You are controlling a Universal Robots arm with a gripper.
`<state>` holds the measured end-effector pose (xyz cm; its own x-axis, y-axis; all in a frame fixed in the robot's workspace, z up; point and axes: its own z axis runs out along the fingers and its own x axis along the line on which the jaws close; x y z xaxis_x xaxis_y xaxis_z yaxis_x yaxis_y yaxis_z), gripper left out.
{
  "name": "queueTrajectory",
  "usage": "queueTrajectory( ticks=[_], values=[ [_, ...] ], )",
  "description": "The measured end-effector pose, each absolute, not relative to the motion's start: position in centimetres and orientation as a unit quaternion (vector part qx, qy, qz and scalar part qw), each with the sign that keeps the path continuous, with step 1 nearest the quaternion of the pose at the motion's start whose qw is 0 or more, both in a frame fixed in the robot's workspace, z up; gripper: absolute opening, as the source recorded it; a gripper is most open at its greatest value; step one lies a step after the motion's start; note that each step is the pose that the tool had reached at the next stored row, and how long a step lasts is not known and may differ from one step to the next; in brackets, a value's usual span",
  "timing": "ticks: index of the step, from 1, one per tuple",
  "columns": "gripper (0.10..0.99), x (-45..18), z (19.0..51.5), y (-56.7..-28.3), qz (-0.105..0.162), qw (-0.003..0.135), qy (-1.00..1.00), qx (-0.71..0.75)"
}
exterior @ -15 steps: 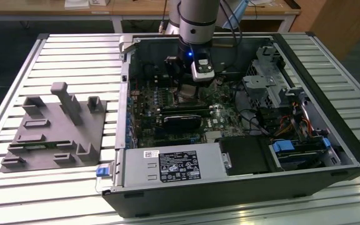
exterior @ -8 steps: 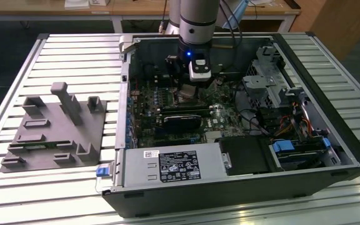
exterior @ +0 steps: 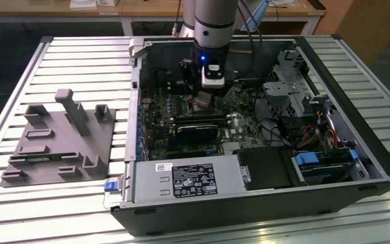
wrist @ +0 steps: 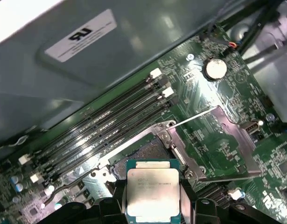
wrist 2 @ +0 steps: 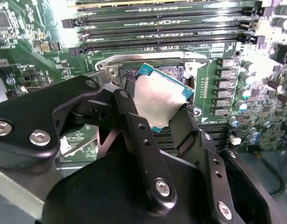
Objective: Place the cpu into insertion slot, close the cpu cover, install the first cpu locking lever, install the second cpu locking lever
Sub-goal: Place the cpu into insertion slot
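Pincer (wrist 2: 152, 101) clenched on the cpu (wrist 2: 163, 92), one finger on each of two opposite edges. Silvery top faces the camera in both wrist views. Chip looks tilted against the board in the second wrist view. It hangs just above the insertion slot (wrist: 144, 151), not seated. The slot's dark centre is visible past the chip's far edge in the first wrist view.

Judgement: the placing step is in hand.
- Level the chip first.
- Square its edges to the slot's silver rim.
- Lower it straight, with no sliding across the contacts.
- Let go only once it lies flat inside the rim.
- The hold is on thin edges, so a slow descent seems safer.

cpu cover (wrist: 229, 122) stands swung open at one side of the slot, apart from the chip. It seems clear of the way down. Rows of memory slots (wrist: 110, 126) run beyond the slot.

Arm (exterior: 212, 20), in the exterior view, drops near vertical into the open computer case (exterior: 357, 127), wrist pointing down over the middle of the board. Case lies on the slatted bench (exterior: 79, 56). Grey fixture block (exterior: 59, 137) sits at the exterior view's left, well apart.
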<state>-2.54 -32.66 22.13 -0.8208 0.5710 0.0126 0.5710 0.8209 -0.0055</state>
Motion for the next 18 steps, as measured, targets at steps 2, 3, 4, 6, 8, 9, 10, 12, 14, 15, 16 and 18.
queueTrajectory(
  ticks=[2,3,4,6,8,9,10,12,14,15,16,18],
  values=[
    [0.541,-2.54,22.12,-32.66,0.001,0.007,-0.950,-0.311],
    [0.541,-2.54,22.11,-32.66,0.001,0.007,-0.948,-0.318],
    [0.541,-2.54,22.10,-32.66,0.001,0.007,-0.946,-0.325],
    [0.541,-2.54,22.09,-32.66,0.001,0.007,-0.940,-0.340],
    [0.541,-2.54,22.07,-32.66,0.001,0.007,-0.935,-0.355],
    [0.541,-2.54,22.06,-32.66,0.001,0.007,-0.932,-0.363],
    [0.541,-2.54,22.05,-32.66,0.001,0.006,-0.929,-0.371],
    [0.541,-2.54,22.04,-32.66,0.001,0.006,-0.922,-0.386],
    [0.541,-2.54,22.02,-32.66,0.001,0.006,-0.916,-0.401],
    [0.541,-2.54,22.02,-32.66,0.002,0.006,-0.913,-0.409],
    [0.541,-2.54,22.01,-32.66,0.002,0.006,-0.910,-0.415],
    [0.541,-2.54,22.01,-32.66,0.003,0.005,-0.904,-0.429]
  ],
)
